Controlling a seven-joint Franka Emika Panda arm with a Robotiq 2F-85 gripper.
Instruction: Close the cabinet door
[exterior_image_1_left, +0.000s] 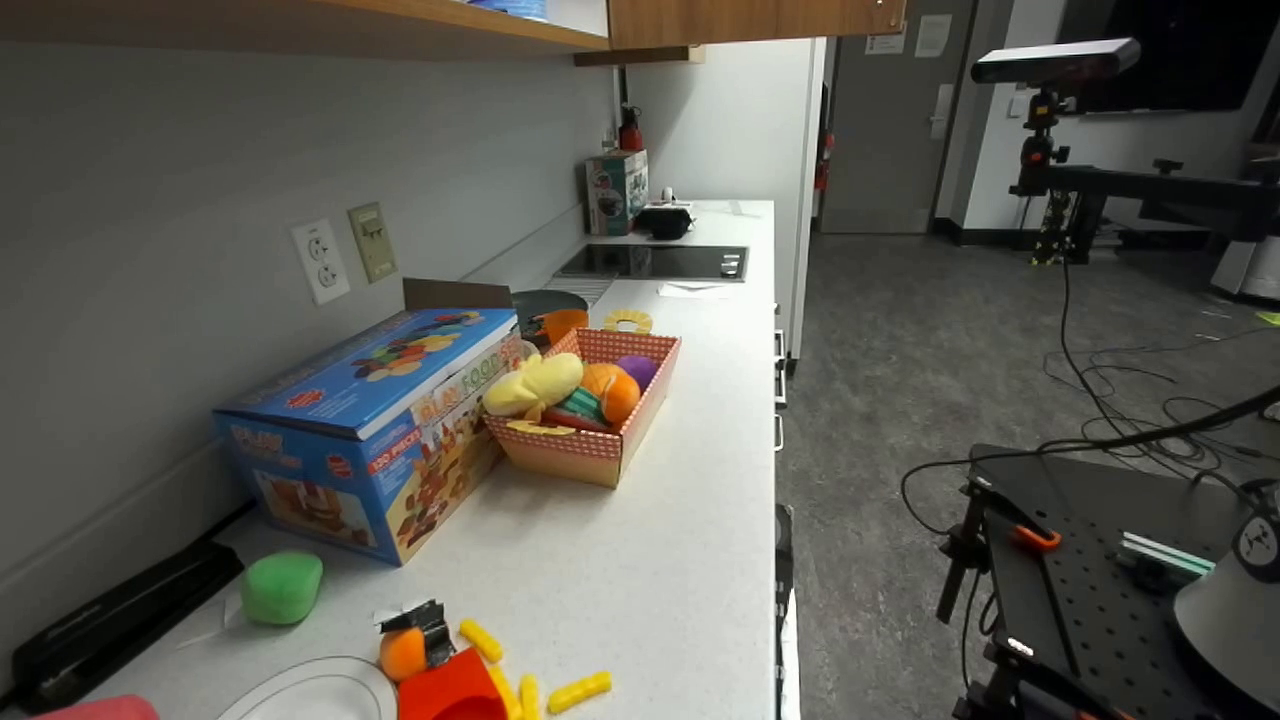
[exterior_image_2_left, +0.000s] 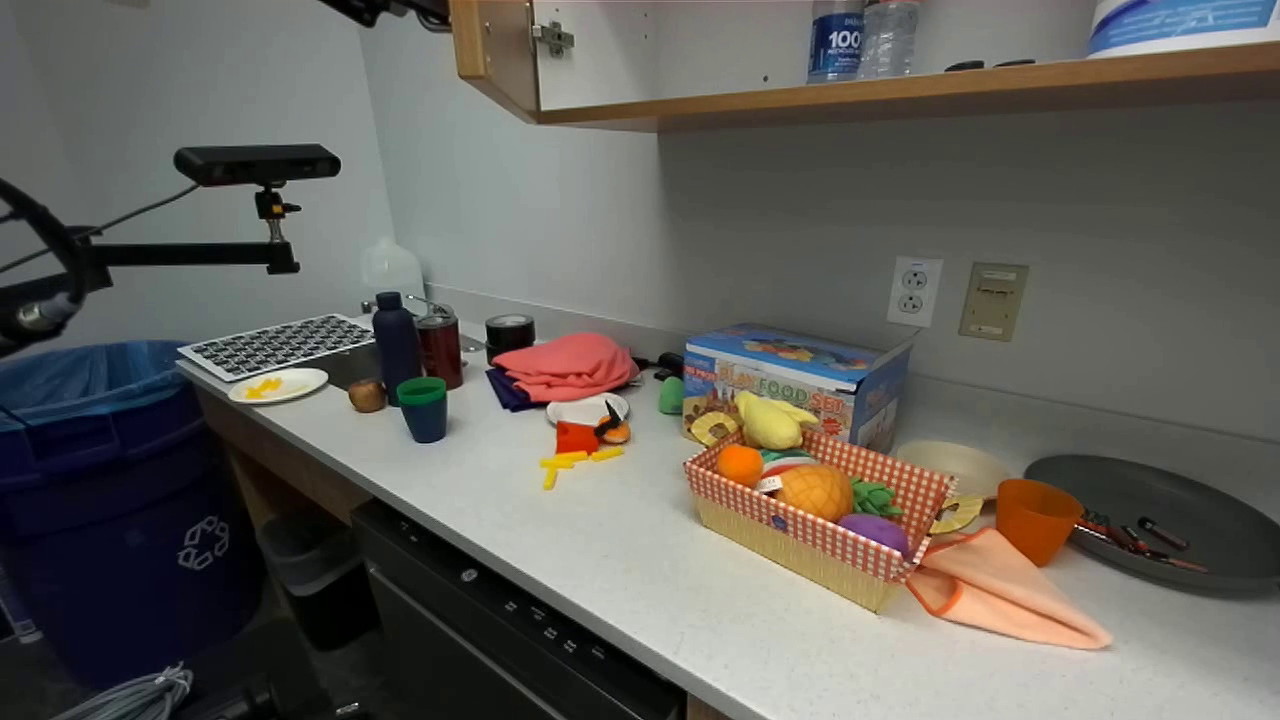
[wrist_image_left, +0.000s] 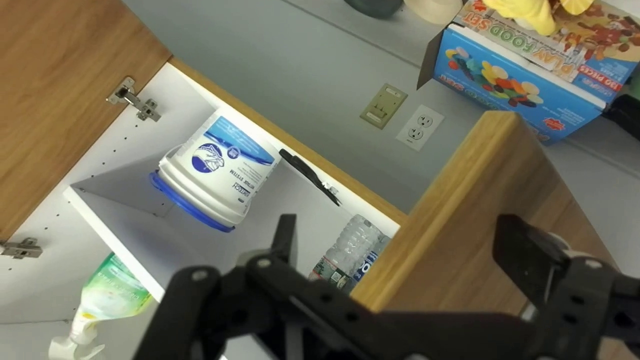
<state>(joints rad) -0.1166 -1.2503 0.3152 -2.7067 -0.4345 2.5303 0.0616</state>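
A brown, wood-grained cabinet door (wrist_image_left: 460, 235) contrasts with a black gripper (wrist_image_left: 397, 240). Toward the back edge of the white counter (exterior_image_2_left: 640, 540), a blue box (exterior_image_2_left: 790, 375) stands; nearer the front edge, yellow, orange and purple toys (exterior_image_2_left: 815, 492) brighten a red-and-white checked basket (exterior_image_2_left: 830, 548). Orange trims a peach napkin (exterior_image_2_left: 1000, 592).

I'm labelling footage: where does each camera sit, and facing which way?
An exterior view: high by the counter, facing along it toward the cooktop; apparent robot base at right.
An exterior view: out from the counter's front, angled toward the wall; dark part at top, perhaps robot.
Wrist view: on the wrist, facing the cabinet and an open door; gripper at bottom.
Both exterior views show the checkered basket.
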